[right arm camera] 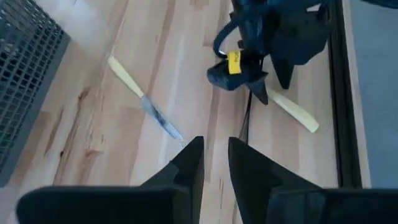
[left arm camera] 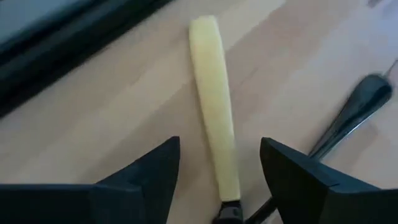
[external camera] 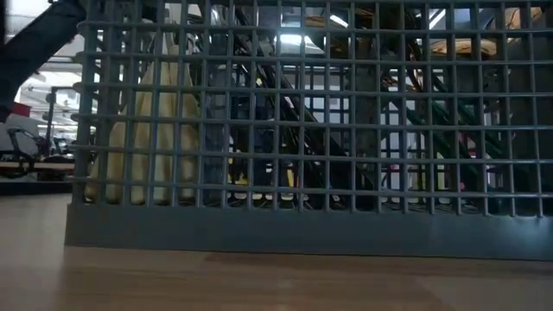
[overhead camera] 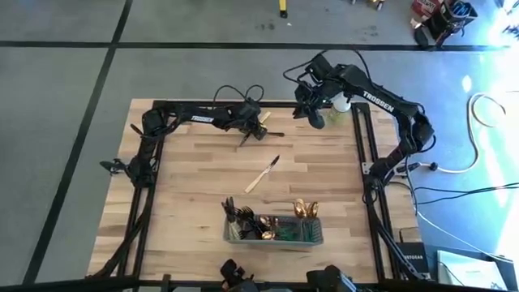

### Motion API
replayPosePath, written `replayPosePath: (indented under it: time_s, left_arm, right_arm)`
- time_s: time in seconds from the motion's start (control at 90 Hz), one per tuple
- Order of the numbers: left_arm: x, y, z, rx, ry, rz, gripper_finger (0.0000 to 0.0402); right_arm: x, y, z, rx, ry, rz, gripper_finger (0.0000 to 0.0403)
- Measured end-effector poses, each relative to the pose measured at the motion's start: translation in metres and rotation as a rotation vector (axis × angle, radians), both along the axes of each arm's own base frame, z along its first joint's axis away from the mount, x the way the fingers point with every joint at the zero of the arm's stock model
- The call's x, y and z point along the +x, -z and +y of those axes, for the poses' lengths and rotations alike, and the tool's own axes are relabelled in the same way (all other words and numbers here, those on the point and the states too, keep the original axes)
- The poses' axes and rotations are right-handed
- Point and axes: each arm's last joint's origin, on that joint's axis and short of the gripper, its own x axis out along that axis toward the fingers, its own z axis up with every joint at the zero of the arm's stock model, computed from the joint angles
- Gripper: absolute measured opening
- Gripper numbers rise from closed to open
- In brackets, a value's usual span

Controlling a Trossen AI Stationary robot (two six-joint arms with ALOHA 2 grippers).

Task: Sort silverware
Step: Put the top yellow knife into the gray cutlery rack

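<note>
The left pincer (overhead camera: 253, 130) reaches low over the far side of the desk (overhead camera: 195, 178), its fingers (left arm camera: 143, 180) spread wide astride a cream-handled utensil (left arm camera: 214, 106) lying flat, with a dark utensil (left arm camera: 357, 112) just beside it. The right pincer (right arm camera: 214, 162) hangs raised near the far right corner, its fingers only narrowly parted, holding nothing. A cream-handled knife (overhead camera: 263, 173) lies mid-desk, and more silverware (overhead camera: 268, 223) stands in the grey mesh caddy (overhead camera: 312, 237) near the front edge.
</note>
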Motion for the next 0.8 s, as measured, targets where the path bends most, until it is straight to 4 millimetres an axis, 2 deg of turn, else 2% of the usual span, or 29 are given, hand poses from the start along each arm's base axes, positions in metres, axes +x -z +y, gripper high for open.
replayPosePath:
  time_s: [0.133, 0.444, 0.533, 0.8]
  left_arm:
    - [0.0005, -0.0017, 0.0003, -0.010, -0.007, 0.006, 0.0208]
    - [0.0037, -0.0038, 0.0040, -0.035, -0.007, 0.069, 0.0201]
    - [0.0048, -0.0029, 0.0022, -0.030, -0.003, 0.074, 0.0180]
    - [0.0056, -0.0025, -0.0004, -0.026, 0.010, 0.087, 0.0078]
  right_arm:
    - [0.0001, 0.0066, -0.0001, 0.006, 0.000, 0.007, 0.0056]
    - [0.0011, 0.0060, -0.0010, -0.004, 0.001, -0.006, 0.0056]
    - [0.0010, 0.0061, -0.0009, -0.003, 0.001, -0.005, 0.0056]
    - [0.0006, 0.0063, -0.0006, 0.004, 0.004, 0.000, 0.0056]
